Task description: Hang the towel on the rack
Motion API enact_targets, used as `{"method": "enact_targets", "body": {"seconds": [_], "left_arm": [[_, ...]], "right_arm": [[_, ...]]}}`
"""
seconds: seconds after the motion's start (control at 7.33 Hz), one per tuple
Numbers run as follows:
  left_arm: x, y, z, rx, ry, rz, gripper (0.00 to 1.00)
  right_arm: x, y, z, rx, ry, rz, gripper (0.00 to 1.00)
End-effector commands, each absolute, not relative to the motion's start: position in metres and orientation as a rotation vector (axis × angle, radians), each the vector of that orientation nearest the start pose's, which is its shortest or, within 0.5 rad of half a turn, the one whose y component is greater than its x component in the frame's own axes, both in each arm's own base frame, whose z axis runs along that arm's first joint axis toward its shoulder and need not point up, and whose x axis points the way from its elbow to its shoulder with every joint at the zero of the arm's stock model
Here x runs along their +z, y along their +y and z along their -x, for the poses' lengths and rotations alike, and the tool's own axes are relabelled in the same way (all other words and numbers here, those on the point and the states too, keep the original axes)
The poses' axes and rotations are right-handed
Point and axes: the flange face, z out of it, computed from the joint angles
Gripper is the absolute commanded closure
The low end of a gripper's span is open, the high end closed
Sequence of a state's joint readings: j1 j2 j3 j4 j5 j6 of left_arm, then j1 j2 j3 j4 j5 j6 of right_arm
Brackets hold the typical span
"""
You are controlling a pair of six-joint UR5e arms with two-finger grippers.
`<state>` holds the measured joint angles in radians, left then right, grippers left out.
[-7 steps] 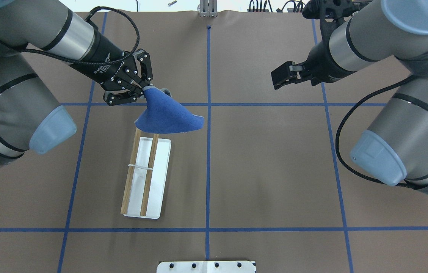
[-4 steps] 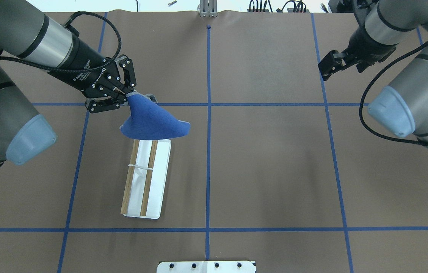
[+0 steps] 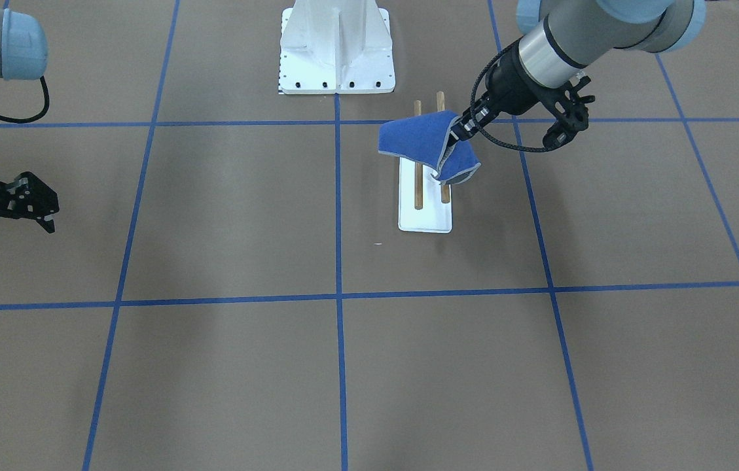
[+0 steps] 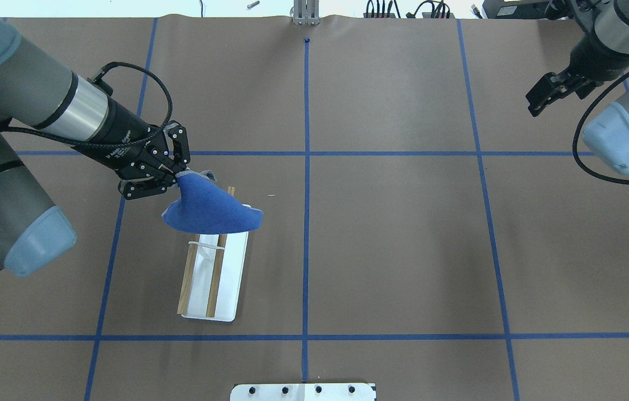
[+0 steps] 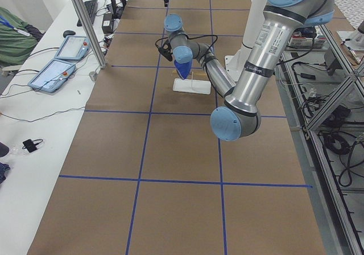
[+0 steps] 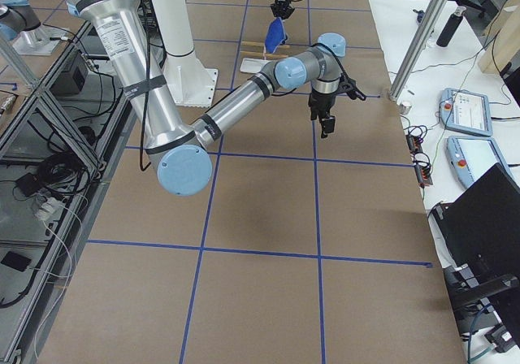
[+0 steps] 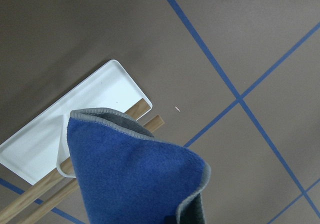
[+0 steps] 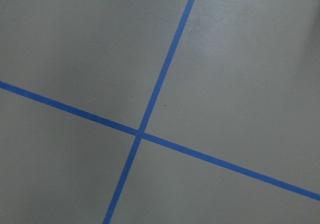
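The royal-blue towel (image 4: 211,214) hangs bunched from one corner in my left gripper (image 4: 178,175), which is shut on it. The towel droops over the far end of the rack (image 4: 233,278), leaving the rod tips there showing; whether it rests on the two wooden rods (image 4: 186,278) I cannot tell. In the front view the towel (image 3: 418,140) drapes across both rods above the rack's white base (image 3: 425,219), with the left gripper (image 3: 454,137) beside it. The left wrist view shows the towel (image 7: 135,184) over the rack (image 7: 65,129). My right gripper (image 4: 540,100) is open and empty at the far right, and it also shows in the front view (image 3: 48,216).
A white bolted metal pedestal (image 3: 336,65) stands at the robot's side of the table, its edge showing in the overhead view (image 4: 303,391). Blue tape lines (image 4: 306,167) divide the brown table into squares. A side bench with tablets (image 5: 57,73) lies beyond the table's far edge.
My left gripper has carried the towel back toward the robot, from beyond the rack's far end to over the rods. My right arm has pulled away to the far right.
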<state>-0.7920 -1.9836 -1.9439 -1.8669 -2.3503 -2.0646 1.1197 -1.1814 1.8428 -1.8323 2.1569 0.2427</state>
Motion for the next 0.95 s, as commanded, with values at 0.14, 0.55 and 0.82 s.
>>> {"method": "enact_targets", "body": {"seconds": [0.14, 0.55, 0.82], "left_arm": [[0.237, -0.423, -0.381, -0.707, 1.088, 0.508, 1.00], [0.247, -0.435, -0.379, -0.718, 1.076, 0.494, 0.20], [0.247, -0.453, -0.359, -0.716, 1.096, 0.444, 0.03]], "right_arm": [[0.374, -0.572, 0.165, -0.341, -0.681, -0.162, 0.00], [0.375, -0.573, 0.163, -0.337, -0.682, -0.162, 0.00], [0.374, -0.574, 0.160, -0.331, -0.684, -0.163, 0.00]]}}
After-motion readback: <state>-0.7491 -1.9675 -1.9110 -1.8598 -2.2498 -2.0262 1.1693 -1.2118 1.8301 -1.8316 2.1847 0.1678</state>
